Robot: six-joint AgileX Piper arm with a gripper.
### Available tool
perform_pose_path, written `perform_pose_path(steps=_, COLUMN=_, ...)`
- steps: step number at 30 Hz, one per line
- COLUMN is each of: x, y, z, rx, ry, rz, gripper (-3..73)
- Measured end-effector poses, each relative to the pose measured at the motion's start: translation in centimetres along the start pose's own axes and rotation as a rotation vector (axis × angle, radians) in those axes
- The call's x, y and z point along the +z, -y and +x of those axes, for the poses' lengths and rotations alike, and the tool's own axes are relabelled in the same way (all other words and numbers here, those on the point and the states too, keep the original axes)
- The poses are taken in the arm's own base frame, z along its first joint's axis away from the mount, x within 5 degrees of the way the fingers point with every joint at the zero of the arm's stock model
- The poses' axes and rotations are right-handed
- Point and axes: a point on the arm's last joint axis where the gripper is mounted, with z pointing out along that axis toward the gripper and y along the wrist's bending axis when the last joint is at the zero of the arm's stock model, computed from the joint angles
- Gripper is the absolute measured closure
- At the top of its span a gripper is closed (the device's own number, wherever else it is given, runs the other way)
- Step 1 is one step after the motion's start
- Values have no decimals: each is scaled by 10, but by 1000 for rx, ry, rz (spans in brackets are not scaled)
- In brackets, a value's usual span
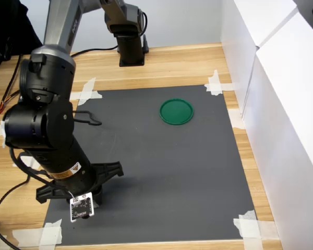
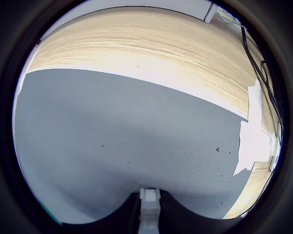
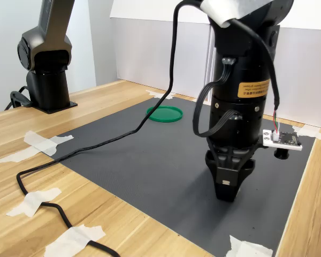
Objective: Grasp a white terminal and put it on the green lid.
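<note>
- A dark grey mat (image 1: 161,172) lies on a wooden table (image 1: 172,60).
- White tape (image 1: 215,83) holds its corners down.
- White walls (image 1: 287,104) stand on the first exterior view's right.

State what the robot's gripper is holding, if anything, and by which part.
A tiny white blocky plastic terminal sits pinched between the jaws of the gripper in the wrist view, held by its two opposite sides, one end protruding forward above the dark grey mat.

Black-and-grey jointed arm (image 3: 241,101); orange label (image 3: 253,87), looping black cable (image 3: 150,115), small white circuit board (image 1: 81,206).
</note>
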Motion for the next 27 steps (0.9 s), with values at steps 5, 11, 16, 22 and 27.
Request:
perform_pose_path(steps=5, x=0, y=0, z=1, rx=9, ry=-9, rz=-5, gripper=596)
perform_pose_path(steps=11, x=-6, y=-2, z=2, rx=22, ry=-49, rz=-35, gripper=596)
perform_pose_path(steps=16, x=-26, y=-3, z=-1, rx=29, ry=-14, rz=-43, gripper=596)
perform_pose_path(steps=22, x=-64, y=-16, z=-5, rx=12, ry=62, rz=-53, gripper=596)
perform_pose_path(steps=27, x=-93, y=-45, z=-9, rx=-58, ry=105, rz=-39, gripper=596)
